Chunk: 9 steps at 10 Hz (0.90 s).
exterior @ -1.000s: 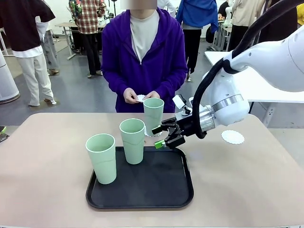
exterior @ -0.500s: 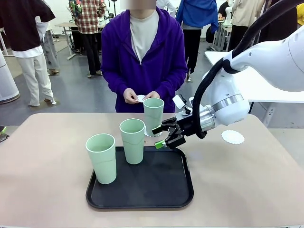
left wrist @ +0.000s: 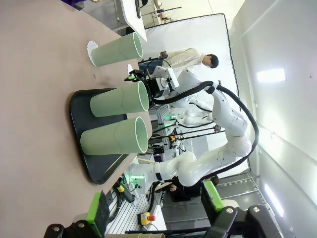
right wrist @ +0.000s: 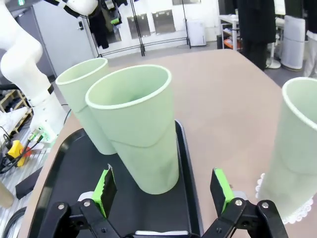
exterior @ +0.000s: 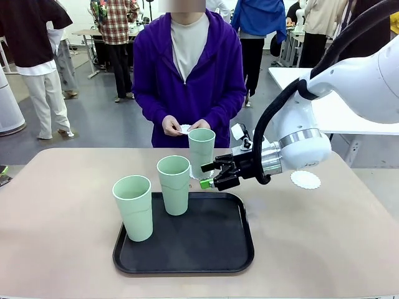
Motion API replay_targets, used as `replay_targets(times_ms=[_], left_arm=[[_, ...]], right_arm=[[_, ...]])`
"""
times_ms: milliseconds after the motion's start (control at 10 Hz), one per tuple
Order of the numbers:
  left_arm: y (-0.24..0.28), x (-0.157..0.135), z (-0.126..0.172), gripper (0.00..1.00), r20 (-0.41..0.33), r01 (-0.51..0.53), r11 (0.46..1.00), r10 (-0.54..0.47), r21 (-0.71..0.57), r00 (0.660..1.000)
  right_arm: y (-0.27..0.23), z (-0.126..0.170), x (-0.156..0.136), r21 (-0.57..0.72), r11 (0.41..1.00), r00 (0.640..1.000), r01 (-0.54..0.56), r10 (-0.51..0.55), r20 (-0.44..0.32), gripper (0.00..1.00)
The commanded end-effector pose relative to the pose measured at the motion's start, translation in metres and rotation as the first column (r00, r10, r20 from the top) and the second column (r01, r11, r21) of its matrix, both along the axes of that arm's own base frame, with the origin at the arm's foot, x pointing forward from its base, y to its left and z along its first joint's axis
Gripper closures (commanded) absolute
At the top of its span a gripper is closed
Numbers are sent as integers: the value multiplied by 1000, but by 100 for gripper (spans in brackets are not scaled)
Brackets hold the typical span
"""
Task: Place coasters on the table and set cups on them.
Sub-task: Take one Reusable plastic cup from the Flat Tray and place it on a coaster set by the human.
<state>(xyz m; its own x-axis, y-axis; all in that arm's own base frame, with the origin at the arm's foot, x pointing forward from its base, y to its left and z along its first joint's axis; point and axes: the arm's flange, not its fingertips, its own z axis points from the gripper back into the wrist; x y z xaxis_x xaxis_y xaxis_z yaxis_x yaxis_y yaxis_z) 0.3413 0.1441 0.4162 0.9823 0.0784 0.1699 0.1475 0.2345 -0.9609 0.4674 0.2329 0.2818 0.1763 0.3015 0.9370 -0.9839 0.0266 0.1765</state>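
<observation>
Two mint-green cups (exterior: 133, 207) (exterior: 174, 185) stand on the black tray (exterior: 187, 252). The third cup (exterior: 201, 149) stands on a white coaster (exterior: 194, 177) on the table (exterior: 62, 187) just behind the tray. My right gripper (exterior: 207, 175) hovers open at the tray's far right corner, aimed at the middle cup (right wrist: 141, 129), which is a short way from its fingertips (right wrist: 105, 186). Another coaster (exterior: 305, 180) lies at the right. The person's hands hold a further coaster (exterior: 184, 129). My left gripper (left wrist: 153, 206) is open and holds nothing, far from the cups (left wrist: 119, 99).
The person stands at the far edge of the table, hands just behind the third cup. The right half of the tray (right wrist: 64, 198) is bare. The tabletop to the left (left wrist: 34, 49) and in front of the tray is free.
My right gripper has turned slightly. Cups, coasters and the person's hands have stayed put.
</observation>
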Motion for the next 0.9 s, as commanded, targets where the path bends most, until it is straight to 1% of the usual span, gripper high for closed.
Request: replay_targets(times_ms=[0,200,300,500,800], left_arm=[[1,-1,2,0,16,2,1000,-1,-13,1000],[1,-1,2,0,16,2,1000,-1,-13,1000],[1,-1,2,0,16,2,1000,-1,-13,1000],[1,-1,2,0,16,2,1000,-1,-13,1000],[1,-1,2,0,16,2,1000,-1,-13,1000]], right_arm=[[6,-3,-12,11,1000,999,-22,22,-38,0],[9,-5,-13,20,999,997,-47,48,-68,0],[11,-7,-13,25,998,996,-55,57,-67,0],[15,-9,-6,84,996,999,-33,33,-4,0],[23,-17,1,99,993,998,-60,60,-1,0]])
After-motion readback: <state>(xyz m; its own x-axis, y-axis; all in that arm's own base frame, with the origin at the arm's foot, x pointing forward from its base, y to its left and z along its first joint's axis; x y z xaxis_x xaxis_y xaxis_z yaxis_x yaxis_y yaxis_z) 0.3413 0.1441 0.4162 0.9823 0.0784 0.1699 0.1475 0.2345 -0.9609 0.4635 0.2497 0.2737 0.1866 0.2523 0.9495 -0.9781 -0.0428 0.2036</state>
